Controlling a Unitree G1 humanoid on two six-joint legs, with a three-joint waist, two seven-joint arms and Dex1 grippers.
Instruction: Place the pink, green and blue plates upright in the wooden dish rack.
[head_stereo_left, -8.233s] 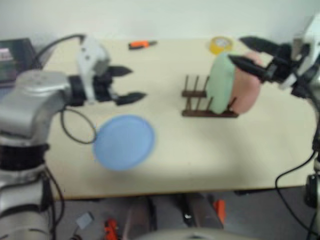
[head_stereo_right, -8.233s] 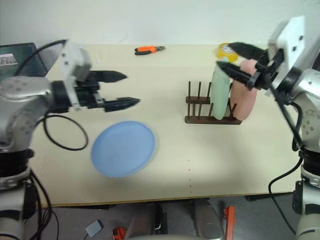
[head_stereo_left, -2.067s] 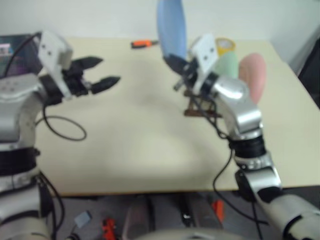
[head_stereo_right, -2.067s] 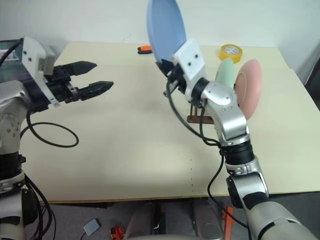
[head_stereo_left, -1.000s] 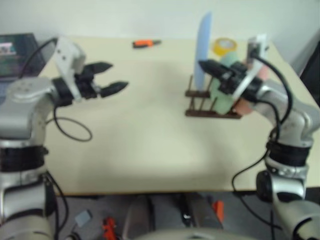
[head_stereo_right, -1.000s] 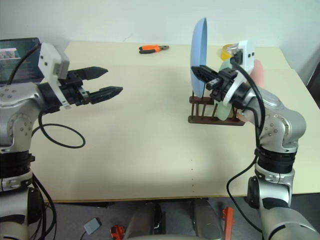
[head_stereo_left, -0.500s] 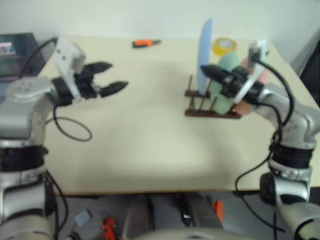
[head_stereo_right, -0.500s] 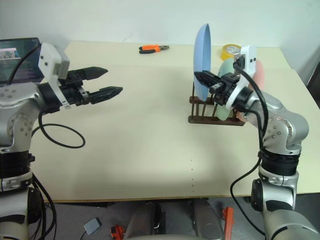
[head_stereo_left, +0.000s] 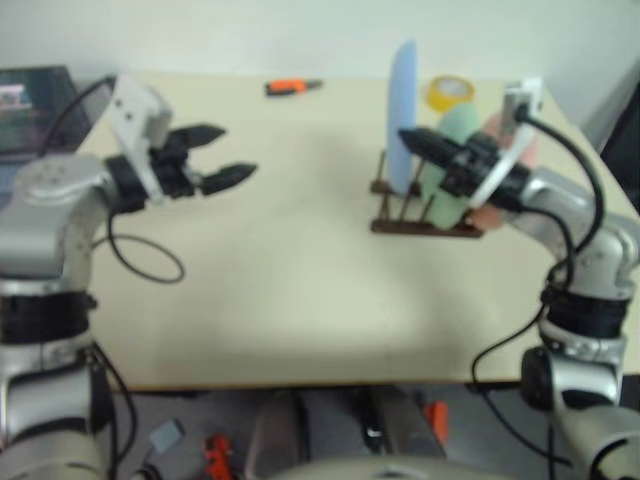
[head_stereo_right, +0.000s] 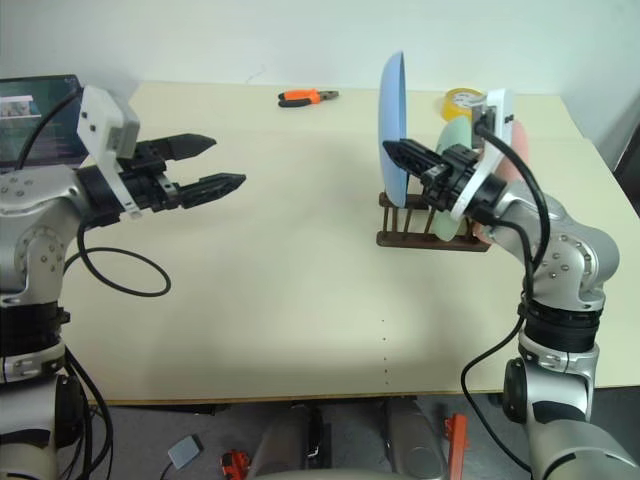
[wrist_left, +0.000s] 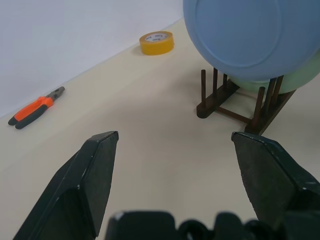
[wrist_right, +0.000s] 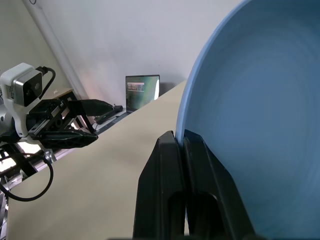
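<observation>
One blue plate (head_stereo_right: 391, 125), pinched by the right tool (head_stereo_right: 397, 152), now leans slightly more left over the rack (head_stereo_right: 430, 226).

A wide table (head_stereo_right: 300, 330) with a pale beige top is seen, and it is placed against a plain white wall (head_stereo_right: 300, 40). The top is lit evenly (no hard shadows are cast on it). At the far edge orange pliers (head_stereo_right: 306, 97) are laid, and a yellow tape roll (head_stereo_right: 462, 101) is found near the far right corner. A laptop (head_stereo_right: 40, 120) with its screen on is set at the far left corner. Under the near edge a grey floor (head_stereo_right: 150, 440) is seen, where a small grey box (head_stereo_right: 185, 455) and some orange items are lying.
</observation>
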